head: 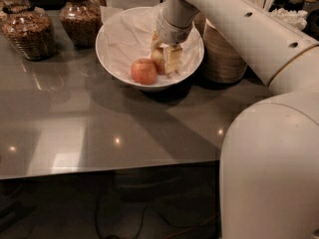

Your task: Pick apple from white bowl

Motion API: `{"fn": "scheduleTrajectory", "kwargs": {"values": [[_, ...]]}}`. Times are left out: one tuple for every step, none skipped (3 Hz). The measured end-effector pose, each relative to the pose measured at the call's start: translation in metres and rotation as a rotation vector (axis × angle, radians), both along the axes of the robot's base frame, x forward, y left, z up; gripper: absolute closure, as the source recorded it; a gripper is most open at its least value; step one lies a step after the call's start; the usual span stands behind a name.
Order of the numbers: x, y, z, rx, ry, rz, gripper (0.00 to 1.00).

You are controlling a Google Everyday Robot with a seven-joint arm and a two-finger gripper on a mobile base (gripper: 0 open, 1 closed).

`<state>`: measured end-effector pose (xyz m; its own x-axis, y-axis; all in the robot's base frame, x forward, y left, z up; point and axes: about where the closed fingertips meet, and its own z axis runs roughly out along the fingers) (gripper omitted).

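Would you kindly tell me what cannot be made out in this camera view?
Camera view, end effector inside the white bowl: whether it holds the apple is unclear; its own body covers the contact.
Stacked beige bowls: partly hidden behind the arm.
Corner jar: top cut off by the upper edge.

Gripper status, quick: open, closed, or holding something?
Gripper: inside the white bowl, against the apple; open or closed cannot be told.
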<state>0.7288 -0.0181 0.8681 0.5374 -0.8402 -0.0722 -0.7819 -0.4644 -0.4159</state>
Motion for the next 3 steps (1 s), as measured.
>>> {"fn": "scheduleTrajectory", "kwargs": {"values": [[-0.007,-0.003,0.023,0.036,-0.048,-0.022,1.00],[-0.016,-0.009,0.060,0.102,-0.113,-0.046,1.00],[-0.042,-0.022,0.105,0.304,-0.142,-0.076,1.00]]}}
